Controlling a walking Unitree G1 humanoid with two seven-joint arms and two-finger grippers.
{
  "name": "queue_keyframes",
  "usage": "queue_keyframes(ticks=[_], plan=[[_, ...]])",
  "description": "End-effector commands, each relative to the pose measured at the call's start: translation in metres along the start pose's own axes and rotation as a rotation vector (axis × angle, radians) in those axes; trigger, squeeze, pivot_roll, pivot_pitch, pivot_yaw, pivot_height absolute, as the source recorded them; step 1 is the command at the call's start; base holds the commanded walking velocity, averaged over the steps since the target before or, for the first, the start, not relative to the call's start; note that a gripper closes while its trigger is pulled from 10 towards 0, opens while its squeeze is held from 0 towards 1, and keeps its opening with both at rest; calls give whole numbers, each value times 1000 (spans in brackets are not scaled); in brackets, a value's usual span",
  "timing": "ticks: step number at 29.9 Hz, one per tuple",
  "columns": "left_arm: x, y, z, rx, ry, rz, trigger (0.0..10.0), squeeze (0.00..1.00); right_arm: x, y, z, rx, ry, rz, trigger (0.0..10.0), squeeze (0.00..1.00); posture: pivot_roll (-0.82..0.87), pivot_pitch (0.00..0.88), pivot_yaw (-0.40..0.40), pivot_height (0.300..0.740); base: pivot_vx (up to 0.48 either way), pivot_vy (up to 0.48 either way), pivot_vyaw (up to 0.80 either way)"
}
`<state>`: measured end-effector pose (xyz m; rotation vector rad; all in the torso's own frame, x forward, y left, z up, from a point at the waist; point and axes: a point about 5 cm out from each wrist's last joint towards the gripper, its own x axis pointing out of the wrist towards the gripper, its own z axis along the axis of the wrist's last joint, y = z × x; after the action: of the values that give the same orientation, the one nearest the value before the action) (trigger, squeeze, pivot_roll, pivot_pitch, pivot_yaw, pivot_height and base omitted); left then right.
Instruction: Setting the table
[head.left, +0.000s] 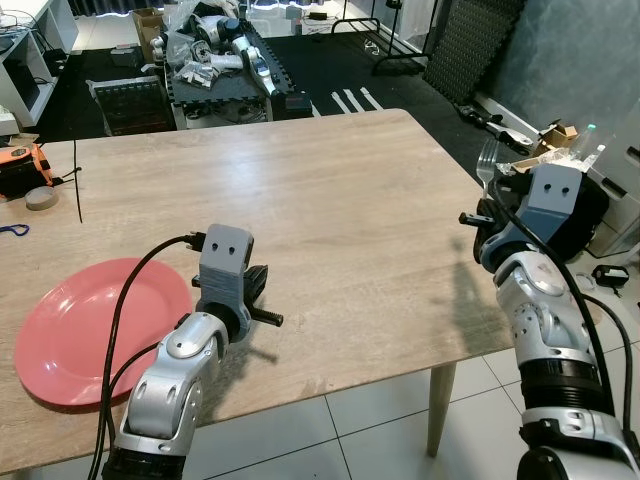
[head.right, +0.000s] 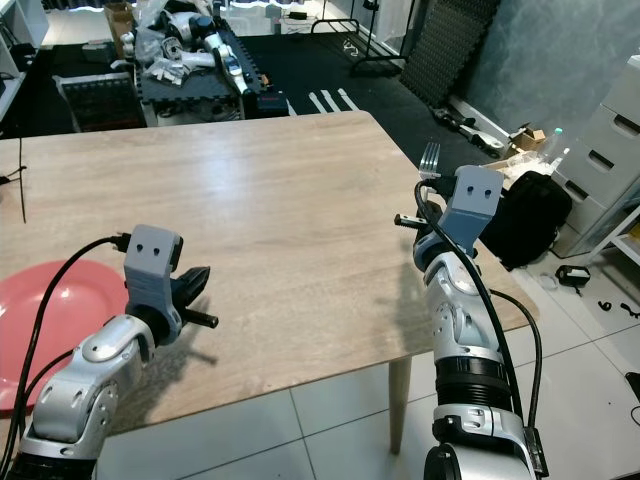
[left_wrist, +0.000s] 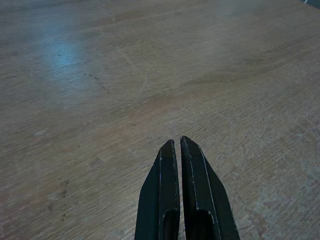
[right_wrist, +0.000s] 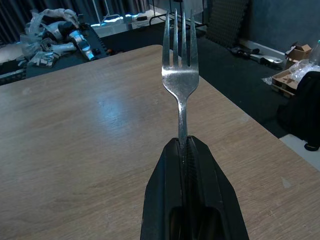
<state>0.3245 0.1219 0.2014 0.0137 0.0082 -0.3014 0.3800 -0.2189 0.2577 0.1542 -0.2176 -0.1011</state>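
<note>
A pink plate lies on the wooden table near its front left edge. My left gripper is shut with nothing in it, hovering low over bare wood just right of the plate. Its black fingers point toward the middle of the table. My right gripper is shut on the handle of a silver fork. The fork is about level with its tines pointing forward, held at the table's right edge, above the corner area.
An orange tool, a grey tape roll and a thin black cable sit at the table's far left. Robot parts on black mats lie beyond the table. A black bag and white drawers stand right.
</note>
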Motion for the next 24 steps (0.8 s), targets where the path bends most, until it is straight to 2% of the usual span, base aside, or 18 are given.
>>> queue_keyframes(ticks=[1, 24], plan=[[0, -1, -4, 0, 13, -5, 10000, 0, 0, 0, -1, 5, -1, -10, 10000, 0, -17, 139, 83, 740, 0, 0, 0], [-1, 3, -7, 11, 22, 2, 10000, 0, 1, -1, -5, 5, 4, -14, 10000, 0, -14, 138, 84, 740, 0, 0, 0]])
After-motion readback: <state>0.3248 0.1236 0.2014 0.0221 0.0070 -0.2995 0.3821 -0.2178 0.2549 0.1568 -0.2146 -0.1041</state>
